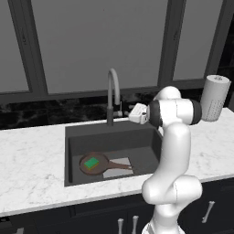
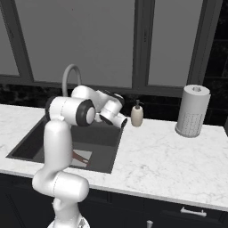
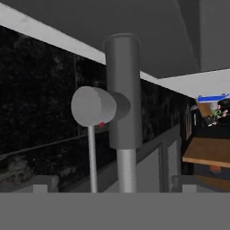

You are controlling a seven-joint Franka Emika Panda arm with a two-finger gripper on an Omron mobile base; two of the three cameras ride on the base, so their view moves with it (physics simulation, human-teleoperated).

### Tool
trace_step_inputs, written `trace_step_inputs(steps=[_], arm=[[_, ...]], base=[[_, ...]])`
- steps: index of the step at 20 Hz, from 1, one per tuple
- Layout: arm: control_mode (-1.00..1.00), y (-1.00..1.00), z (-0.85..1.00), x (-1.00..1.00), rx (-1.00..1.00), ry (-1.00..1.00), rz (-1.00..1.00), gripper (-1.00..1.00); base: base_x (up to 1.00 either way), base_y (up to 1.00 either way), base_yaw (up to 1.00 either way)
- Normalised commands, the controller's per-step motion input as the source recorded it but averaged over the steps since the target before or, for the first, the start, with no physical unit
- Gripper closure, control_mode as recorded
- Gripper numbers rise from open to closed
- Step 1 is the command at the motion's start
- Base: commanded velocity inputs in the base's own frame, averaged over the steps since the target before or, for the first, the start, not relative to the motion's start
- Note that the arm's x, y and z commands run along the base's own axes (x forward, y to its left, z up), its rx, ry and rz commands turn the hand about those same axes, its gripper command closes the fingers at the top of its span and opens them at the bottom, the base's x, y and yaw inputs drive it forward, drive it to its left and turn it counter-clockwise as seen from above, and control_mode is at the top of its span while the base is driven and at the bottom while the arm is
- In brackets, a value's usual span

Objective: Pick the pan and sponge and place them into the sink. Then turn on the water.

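Note:
The dark reddish-brown pan (image 1: 101, 167) lies on the bottom of the dark grey sink (image 1: 73, 133), its thin handle (image 2: 80, 157) pointing right. The green sponge (image 1: 92, 162) rests inside the pan. Behind the sink stands the grey gooseneck faucet (image 1: 112, 93), with no water running from it. My gripper (image 1: 123, 113) is held at the faucet's lower stem, level with its side lever. In the hand view the stem (image 3: 123, 112) and the round lever knob (image 3: 92, 106) are very close, between my gripper's (image 3: 112, 185) widely spread fingertips (image 3: 42, 183). It is open and holds nothing.
A beige soap dispenser (image 2: 137, 114) stands on the white marble counter (image 2: 169, 160) right of the sink. A tall paper towel roll (image 2: 192, 111) is farther right. Dark windows and a black backsplash rise behind the faucet.

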Motion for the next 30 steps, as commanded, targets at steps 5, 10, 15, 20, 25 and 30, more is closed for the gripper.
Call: trace_step_inputs(steps=[5, 10, 15, 20, 25, 30], arm=[[-1.00, 0.00, 0.00, 0.33, 0.00, 0.00, 0.00, -1.00], [-1.00, 0.16, 0.00, 0.07, 0.00, 0.00, 0.00, -1.00], [-1.00, 0.25, 0.00, 0.00, 0.00, 0.00, 0.00, -1.00], [-1.00, 0.09, 0.00, 0.14, 0.00, 0.00, 0.00, -1.00], [-1.00, 0.00, 0.00, 0.24, 0.00, 0.00, 0.00, -1.00], [-1.00, 0.00, 0.00, 0.26, 0.00, 0.00, 0.00, -1.00]], base=[[0.00, 0.00, 0.00], [0.00, 0.00, 0.00], [0.00, 0.00, 0.00], [0.00, 0.00, 0.00], [0.00, 0.00, 0.00], [0.00, 0.00, 0.00]])
